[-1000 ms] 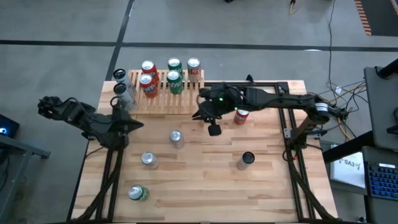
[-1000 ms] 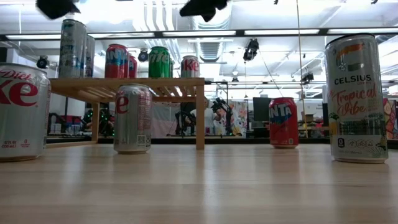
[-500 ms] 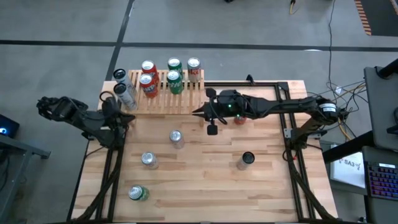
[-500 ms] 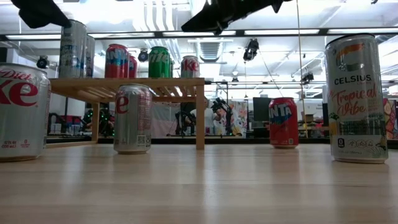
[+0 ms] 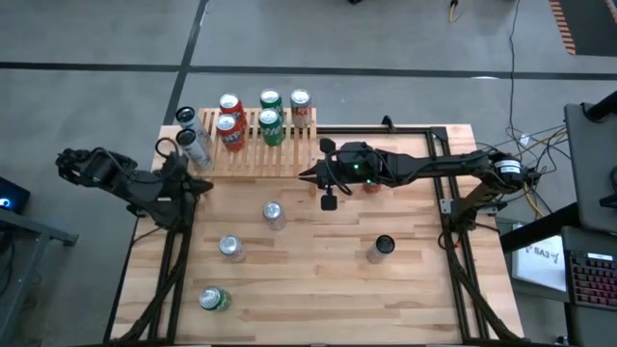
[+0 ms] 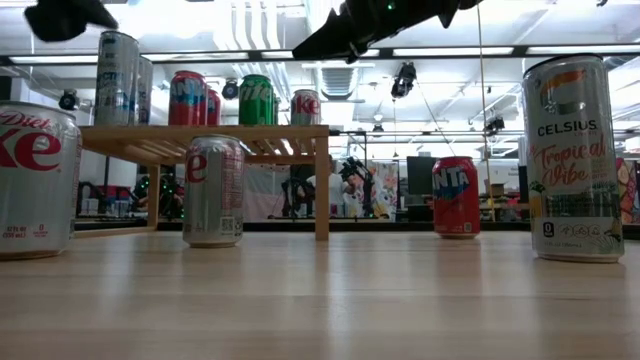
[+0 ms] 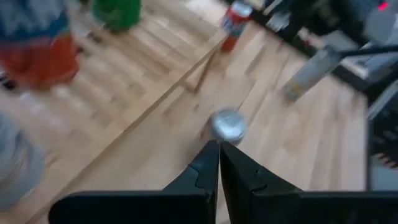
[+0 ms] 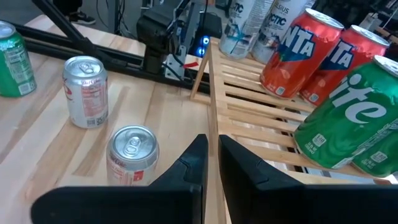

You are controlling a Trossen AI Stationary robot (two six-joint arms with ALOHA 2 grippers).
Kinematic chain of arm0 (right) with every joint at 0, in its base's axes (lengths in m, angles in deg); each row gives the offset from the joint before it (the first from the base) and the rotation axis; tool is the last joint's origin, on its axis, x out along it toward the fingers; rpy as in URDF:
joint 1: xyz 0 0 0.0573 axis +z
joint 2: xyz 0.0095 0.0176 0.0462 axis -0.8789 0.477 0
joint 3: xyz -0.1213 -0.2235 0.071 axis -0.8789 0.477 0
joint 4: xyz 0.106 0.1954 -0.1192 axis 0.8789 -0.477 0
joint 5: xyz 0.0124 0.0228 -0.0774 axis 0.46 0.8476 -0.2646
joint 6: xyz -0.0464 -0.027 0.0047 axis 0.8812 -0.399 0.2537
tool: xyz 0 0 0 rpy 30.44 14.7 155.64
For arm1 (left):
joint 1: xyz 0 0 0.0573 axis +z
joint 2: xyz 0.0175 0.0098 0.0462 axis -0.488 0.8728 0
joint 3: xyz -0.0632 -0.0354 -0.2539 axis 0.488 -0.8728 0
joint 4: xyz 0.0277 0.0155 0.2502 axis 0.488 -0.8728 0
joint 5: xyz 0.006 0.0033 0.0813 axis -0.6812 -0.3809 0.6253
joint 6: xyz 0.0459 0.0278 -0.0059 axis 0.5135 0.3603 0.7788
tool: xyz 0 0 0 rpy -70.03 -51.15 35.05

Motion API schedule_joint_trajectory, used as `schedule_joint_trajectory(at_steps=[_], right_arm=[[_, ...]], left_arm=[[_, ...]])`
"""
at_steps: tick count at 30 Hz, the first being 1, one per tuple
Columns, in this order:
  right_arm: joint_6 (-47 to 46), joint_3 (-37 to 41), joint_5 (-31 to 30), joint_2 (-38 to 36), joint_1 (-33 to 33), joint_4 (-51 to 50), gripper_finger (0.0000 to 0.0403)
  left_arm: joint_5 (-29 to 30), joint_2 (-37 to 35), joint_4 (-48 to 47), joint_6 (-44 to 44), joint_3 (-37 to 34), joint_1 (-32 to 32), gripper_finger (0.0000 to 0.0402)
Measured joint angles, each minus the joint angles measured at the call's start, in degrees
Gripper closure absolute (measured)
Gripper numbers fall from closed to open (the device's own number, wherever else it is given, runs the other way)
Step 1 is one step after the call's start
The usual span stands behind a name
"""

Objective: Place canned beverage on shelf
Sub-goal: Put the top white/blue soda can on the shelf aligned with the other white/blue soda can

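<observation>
The shelf [image 5: 255, 146], a low light-wood slatted rack, stands at the table's far left and carries several upright cans: silver [image 5: 196, 146], red [image 5: 229, 130] and green [image 5: 271, 123]. Loose cans stand on the table, among them a silver one [image 5: 274, 214] and a red one [image 5: 374, 180]. My left gripper [image 5: 205, 185] hovers shut by the shelf's near left corner, holding nothing; its own view shows the fingers [image 7: 219, 149] closed. My right gripper [image 5: 307, 176] hovers shut beside the shelf's right end, pointing toward the table's left, with nothing between its fingers [image 8: 211, 142].
Another silver can [image 5: 230, 248] stands near the middle left, a green can [image 5: 214, 299] stands upright by the near edge, and a tall dark-topped can [image 5: 382, 247] stands at the near right. Bare wood lies between these cans.
My right gripper has sunk toward the table and tipped a little further toward level, stretching out along the shelf's right end. My left gripper has drawn back a little toward the table's left edge and rolled about its own axis. No can has moved.
</observation>
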Motion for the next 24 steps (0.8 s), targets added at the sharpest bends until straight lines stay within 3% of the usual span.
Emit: schedule_joint_trajectory(at_steps=[3, 11, 18, 24], right_arm=[[0.4, 0.2, 0.0, 0.0, 0.0, 0.0, 0.0376], [0.1, 0.2, 0.0, 0.0, 0.0, 0.0, 0.0376], [-0.1, 0.3, 0.0, 0.0, 0.0, 0.0, 0.0376], [-0.1, 0.5, 0.1, 0.0, 0.0, 0.0, 0.0376]], left_arm=[[3.3, 1.9, 3.1, 2.4, 2.4, 0.0, 0.0401], [16.0, 8.3, -0.1, 3.0, 5.5, 0.0, 0.0401], [18.9, 14.3, -2.9, 1.9, 5.4, 0.0, 0.0401], [18.4, 17.1, -11.9, 2.1, 5.4, -0.1, 0.0401]])
